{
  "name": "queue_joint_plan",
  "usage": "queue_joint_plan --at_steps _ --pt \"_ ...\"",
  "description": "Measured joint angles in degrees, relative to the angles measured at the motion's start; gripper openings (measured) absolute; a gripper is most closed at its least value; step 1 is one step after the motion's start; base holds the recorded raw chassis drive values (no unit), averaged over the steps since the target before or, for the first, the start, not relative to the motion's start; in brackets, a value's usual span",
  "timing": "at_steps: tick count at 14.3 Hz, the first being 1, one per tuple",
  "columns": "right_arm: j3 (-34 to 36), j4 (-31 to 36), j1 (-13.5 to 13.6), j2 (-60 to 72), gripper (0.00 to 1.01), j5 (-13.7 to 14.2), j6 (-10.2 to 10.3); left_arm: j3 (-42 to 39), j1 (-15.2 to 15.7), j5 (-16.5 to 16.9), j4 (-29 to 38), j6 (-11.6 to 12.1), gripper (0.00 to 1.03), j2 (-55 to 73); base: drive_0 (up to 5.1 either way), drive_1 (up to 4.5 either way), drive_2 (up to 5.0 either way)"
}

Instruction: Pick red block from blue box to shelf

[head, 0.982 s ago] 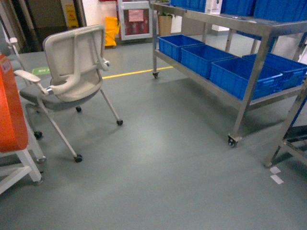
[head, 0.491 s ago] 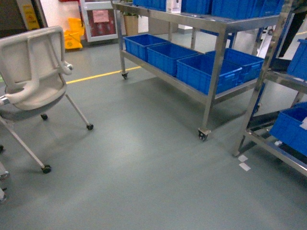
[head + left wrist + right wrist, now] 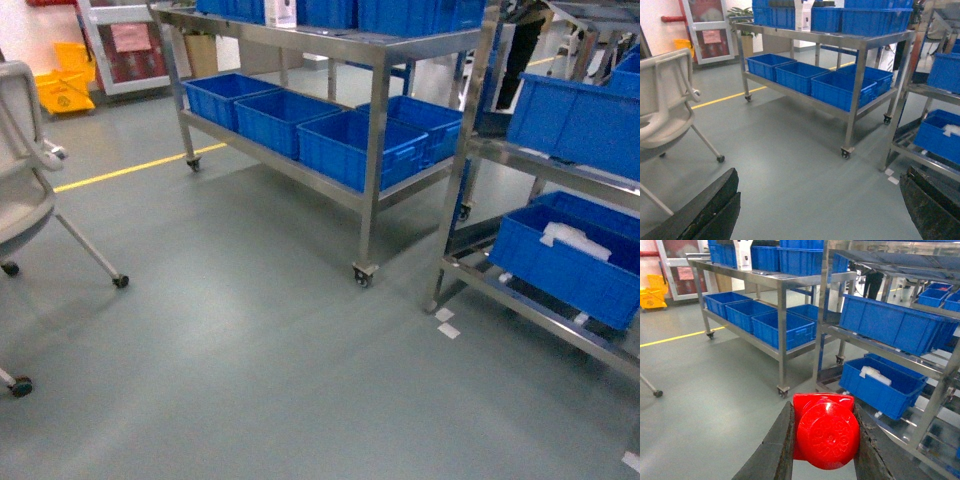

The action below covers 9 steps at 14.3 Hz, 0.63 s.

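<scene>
A: Where's the red block (image 3: 826, 432)?
B: Clamped in the right gripper (image 3: 823, 440), dark fingers (image 3: 780, 447) pressed on both sides, stud end facing the wrist cam. Only that cam shows it; head view has no arms at all.
A: Left gripper (image 3: 817, 210)?
B: Spread wide, nothing between the tips. Just the two black tips at the bottom corners of its view.
A: And the shelf (image 3: 782, 315)?
B: Steel racks ahead and to the right, well apart from the block. The one w/ castor (image 3: 362, 275) and bright blue crates (image 3: 350, 145) is in front, and a second rack (image 3: 470, 160) sits beside it further right, nearer the right arm's side.
A: So the right arm does the placing?
B: My read, yes. It has the block and the racks lie on its side. The base prob needs to close in first; no tier is near the fingers yet.
A: Long axis?
B: Looks to run along the cam's line of sight, stud toward lens, but can't confirm from this end-on view.
A: Blue box?
B: Blue boxes in every view, on the racks. Block's lower body hidden behind the stud face. An office chair (image 3: 665, 105) sits off left.
</scene>
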<state>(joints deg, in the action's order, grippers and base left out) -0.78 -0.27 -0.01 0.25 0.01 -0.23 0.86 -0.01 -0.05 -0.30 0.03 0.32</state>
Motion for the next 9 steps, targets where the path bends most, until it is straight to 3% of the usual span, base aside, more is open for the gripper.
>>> queue_joint_plan --at_steps 9 --pt "0.0 0.0 0.0 0.0 0.24 0.0 0.0 0.0 0.0 0.0 0.0 0.0 0.98 0.0 -1.5 -1.49 -1.5"
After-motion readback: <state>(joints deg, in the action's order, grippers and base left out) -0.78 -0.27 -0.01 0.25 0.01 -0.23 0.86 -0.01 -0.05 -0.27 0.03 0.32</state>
